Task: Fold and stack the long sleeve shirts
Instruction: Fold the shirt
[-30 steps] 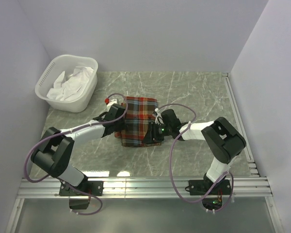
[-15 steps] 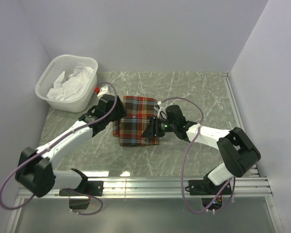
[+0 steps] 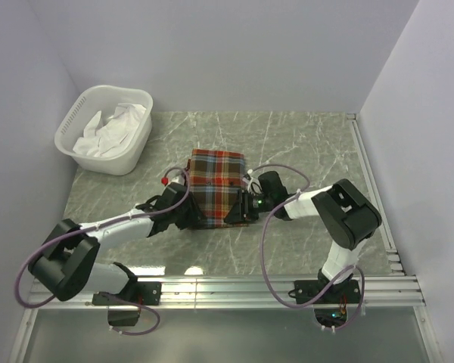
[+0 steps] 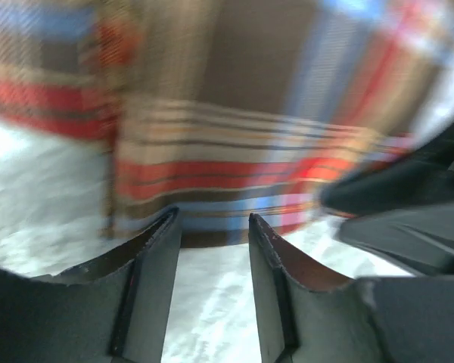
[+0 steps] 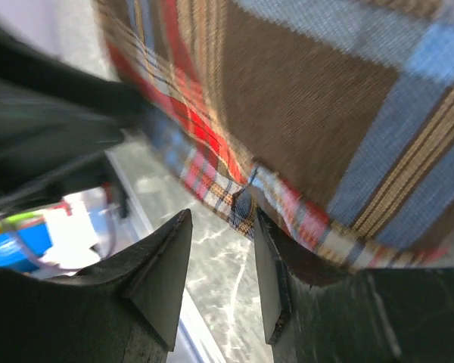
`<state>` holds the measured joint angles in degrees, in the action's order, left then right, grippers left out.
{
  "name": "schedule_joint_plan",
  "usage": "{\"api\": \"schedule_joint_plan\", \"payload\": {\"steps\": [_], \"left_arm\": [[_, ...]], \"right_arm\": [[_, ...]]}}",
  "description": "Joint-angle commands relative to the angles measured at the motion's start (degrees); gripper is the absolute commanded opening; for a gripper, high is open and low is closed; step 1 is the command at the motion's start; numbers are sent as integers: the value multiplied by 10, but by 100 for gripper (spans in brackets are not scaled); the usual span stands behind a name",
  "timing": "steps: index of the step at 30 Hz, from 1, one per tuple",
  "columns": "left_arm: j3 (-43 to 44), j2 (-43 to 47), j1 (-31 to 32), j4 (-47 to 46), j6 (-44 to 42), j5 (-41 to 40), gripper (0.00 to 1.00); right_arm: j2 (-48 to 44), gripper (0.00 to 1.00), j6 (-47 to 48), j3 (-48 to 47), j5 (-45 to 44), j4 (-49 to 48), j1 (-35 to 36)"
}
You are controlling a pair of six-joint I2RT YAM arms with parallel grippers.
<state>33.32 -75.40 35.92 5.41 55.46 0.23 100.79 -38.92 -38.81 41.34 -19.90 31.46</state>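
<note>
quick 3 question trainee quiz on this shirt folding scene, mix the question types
1. True or false: the folded plaid shirt lies inside the white basket.
2. What does the basket hold? A) white cloth B) plaid shirts C) nothing
3. Fill in: the left gripper and right gripper are both ____.
Key: 1 false, it lies on the table; 2 A; 3 open.
</note>
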Motion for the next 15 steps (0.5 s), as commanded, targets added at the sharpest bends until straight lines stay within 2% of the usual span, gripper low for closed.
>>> {"api": "schedule_joint_plan", "payload": {"steps": [1, 4, 8, 11, 14, 15], "left_arm": [[-35, -8, -13, -65, 57, 7, 46], [-63, -5, -29, -56, 73, 1, 45], [-63, 41, -43, -17, 66, -1, 46], [-9, 77, -44, 21, 33, -1, 58], [80, 61, -49, 40, -1, -12, 69], [122, 37, -55, 37, -11, -9, 70]], "right_arm": [[24, 47, -11, 14, 18, -42, -12], [13, 45, -13, 22, 16, -46, -25], [-54, 45, 18, 12, 5, 24, -27], [-104, 46, 34, -16, -8, 66, -30], [-122, 46, 32, -64, -14, 81, -33], [-119, 46, 29, -78, -16, 77, -35]]}}
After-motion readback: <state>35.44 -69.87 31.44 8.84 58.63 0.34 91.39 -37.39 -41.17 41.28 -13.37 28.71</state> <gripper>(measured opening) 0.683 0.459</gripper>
